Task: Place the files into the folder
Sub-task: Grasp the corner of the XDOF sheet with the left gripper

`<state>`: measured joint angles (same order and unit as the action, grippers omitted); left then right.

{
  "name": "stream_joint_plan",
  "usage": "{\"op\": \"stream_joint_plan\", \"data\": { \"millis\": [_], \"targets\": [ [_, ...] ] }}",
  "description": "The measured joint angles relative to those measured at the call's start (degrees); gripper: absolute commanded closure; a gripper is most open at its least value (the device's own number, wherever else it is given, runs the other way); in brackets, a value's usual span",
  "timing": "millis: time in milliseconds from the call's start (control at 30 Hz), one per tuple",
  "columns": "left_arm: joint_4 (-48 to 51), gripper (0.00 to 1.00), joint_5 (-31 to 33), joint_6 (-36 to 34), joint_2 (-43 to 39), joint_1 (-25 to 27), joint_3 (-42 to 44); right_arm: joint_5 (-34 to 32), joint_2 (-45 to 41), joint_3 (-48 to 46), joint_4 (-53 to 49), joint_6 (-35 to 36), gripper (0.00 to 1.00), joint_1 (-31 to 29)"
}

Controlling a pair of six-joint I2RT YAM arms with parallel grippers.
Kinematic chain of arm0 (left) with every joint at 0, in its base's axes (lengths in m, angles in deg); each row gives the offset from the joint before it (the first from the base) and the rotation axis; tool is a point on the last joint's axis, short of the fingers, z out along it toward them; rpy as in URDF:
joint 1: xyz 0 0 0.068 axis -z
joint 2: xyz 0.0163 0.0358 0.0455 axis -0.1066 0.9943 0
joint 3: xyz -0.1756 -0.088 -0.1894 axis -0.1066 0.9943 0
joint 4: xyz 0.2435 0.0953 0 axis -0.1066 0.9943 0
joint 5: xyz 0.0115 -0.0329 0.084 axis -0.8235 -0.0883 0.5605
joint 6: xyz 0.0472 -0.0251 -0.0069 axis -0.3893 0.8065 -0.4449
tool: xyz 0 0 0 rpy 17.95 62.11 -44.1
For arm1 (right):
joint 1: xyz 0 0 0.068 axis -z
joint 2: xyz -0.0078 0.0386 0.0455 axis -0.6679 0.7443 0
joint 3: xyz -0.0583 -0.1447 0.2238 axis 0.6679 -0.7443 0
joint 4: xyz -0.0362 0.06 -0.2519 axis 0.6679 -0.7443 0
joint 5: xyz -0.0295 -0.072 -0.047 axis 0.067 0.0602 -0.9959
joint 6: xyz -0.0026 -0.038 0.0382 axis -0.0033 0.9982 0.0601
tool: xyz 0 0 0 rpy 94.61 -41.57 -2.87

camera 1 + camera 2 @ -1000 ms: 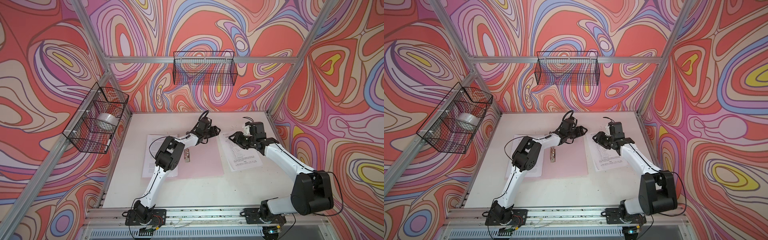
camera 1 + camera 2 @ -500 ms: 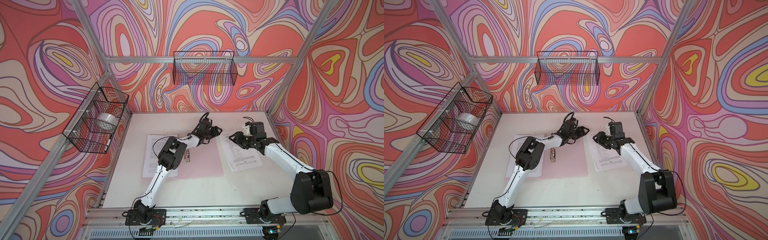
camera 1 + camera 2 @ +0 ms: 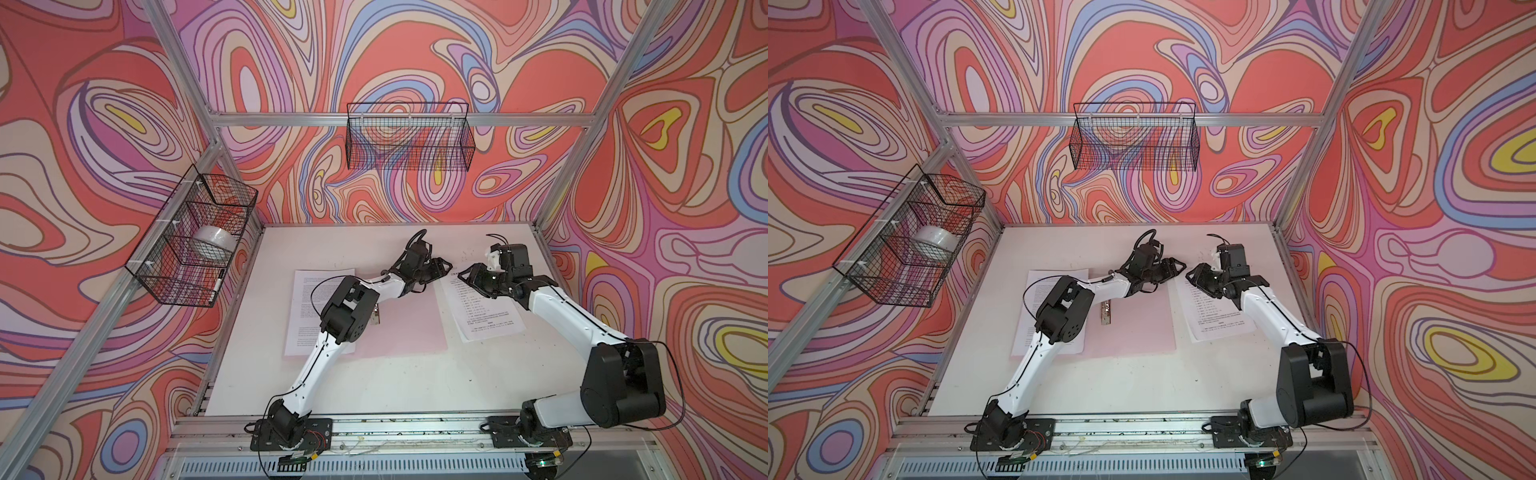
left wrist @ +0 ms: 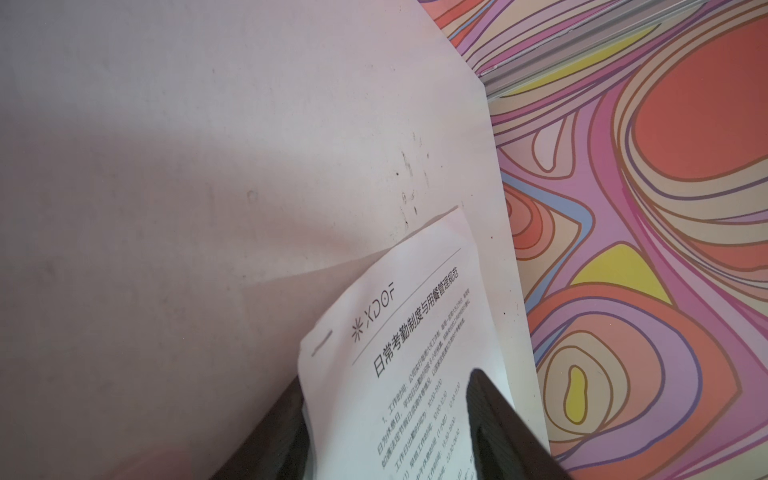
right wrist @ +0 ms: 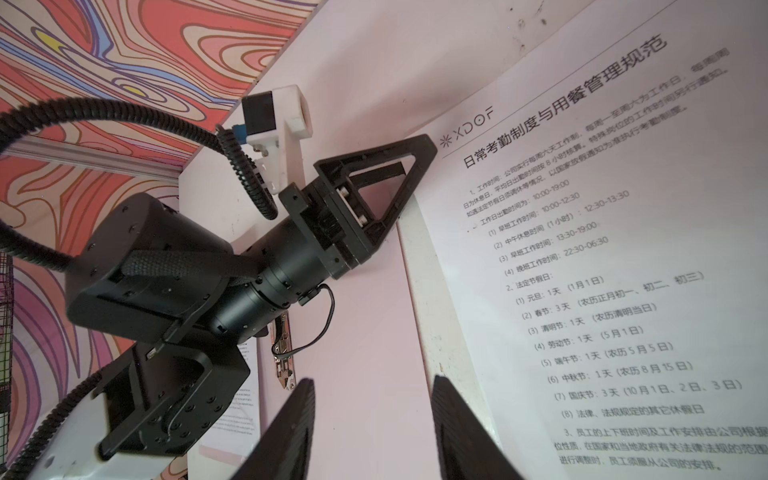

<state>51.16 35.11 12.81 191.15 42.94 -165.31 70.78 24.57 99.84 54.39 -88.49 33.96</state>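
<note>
Showing now: two printed sheets face-up, one pink folder, one metal clip, two wire baskets, one white roll, two robot arms.

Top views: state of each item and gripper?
Pale-pink flat folder, open, flat on white table.
White list-printed sheet, on table right of folder, far corner between left gripper jaws.
White dense-text sheet, flat left of folder's metal clip.
Left gripper, open around that corner.
Right gripper, open, empty.
</note>
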Motion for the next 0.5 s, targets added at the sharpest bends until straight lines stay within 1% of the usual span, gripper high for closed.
{"op": "stream_joint_plan", "data": {
  "millis": [167, 233, 367, 400, 500],
  "targets": [
    [-0.2, 0.58, -0.1, 0.7, 0.2, 0.0, 0.2, 0.0, 0.0, -0.1, 0.1, 0.0, 0.53, 0.0],
    [-0.2, 0.66, -0.1, 0.8, 0.4, 0.0, 0.2, 0.0, 0.0, -0.2, 0.2, 0.0, 0.53, 0.0],
    [-0.1, 0.95, -0.1, 1.1, 0.6, 0.0, -0.1, 0.0, 0.0, -0.4, 0.4, -0.1, 0.54, 0.0],
    [0.0, 1.00, -0.2, 1.2, 0.7, 0.0, -0.2, 0.0, 0.0, -0.4, 0.4, -0.1, 0.54, 0.0],
    [0.3, 1.00, -0.4, 1.3, 0.7, 0.0, -0.7, 0.0, 0.0, -0.4, 0.4, -0.3, 0.54, 0.0]
  ]
}}
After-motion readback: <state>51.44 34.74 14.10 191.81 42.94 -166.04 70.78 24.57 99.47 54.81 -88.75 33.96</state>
